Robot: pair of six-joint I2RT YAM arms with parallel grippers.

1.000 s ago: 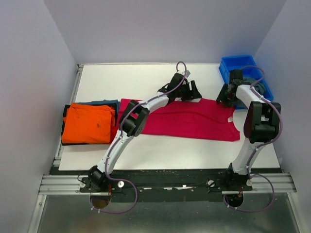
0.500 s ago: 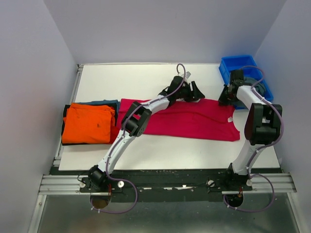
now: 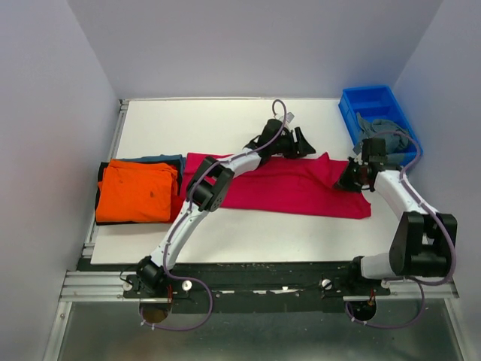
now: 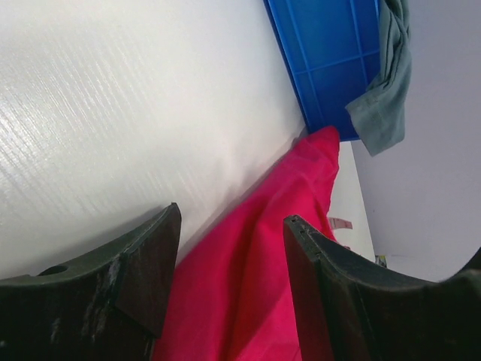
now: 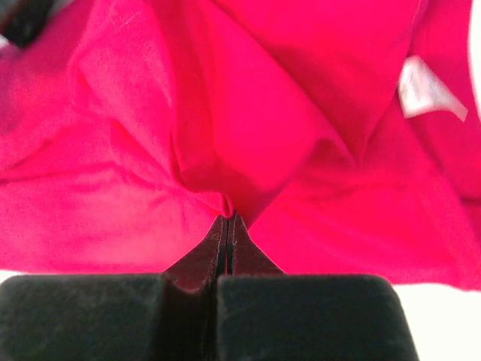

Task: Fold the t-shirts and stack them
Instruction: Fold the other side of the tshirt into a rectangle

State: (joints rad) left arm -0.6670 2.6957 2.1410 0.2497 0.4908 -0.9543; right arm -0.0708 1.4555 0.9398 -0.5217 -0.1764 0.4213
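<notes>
while the left gripper (image 4: 231,223) gapes, the right gripper (image 5: 227,221) pinches the crimson t-shirt (image 3: 294,188).

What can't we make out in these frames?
- Top view: the orange t-shirt covers the tees below. Only their edges show, so the count is unclear.
- Top view: the left arm hides part of the crimson-pink t-shirt's far edge.
- Right wrist view: the right pincer is shut on that shirt. The layers pinched are unclear and the label is blurred.
- Left wrist view: the grey-blue t-shirt is cut off by the top edge.
</notes>
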